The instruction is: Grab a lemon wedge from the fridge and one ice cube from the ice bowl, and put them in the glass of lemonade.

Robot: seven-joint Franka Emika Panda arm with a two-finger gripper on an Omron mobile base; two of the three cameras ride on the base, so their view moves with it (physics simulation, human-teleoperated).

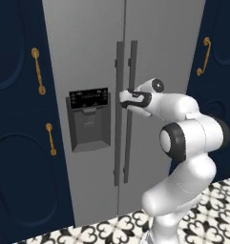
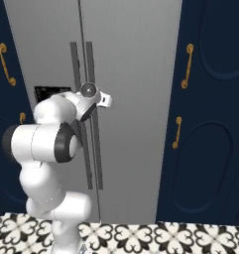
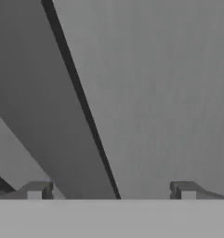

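Opening the fridge (image 1: 88, 57): our gripper (image 3: 111, 190), jaws apart, faces the handle (image 1: 131, 143); next we must close on it.

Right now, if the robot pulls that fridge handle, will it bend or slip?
Probably not bend: the handle looks like a long stiff metal bar. It could slip, since it looks smooth. The fridge door is tall, so likely heavy.

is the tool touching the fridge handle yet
Cannot tell. In the hand view the open tool has its fingertips spread around a handle, but no contact or gap shows plainly. In the left base view the tool overlaps the handles.
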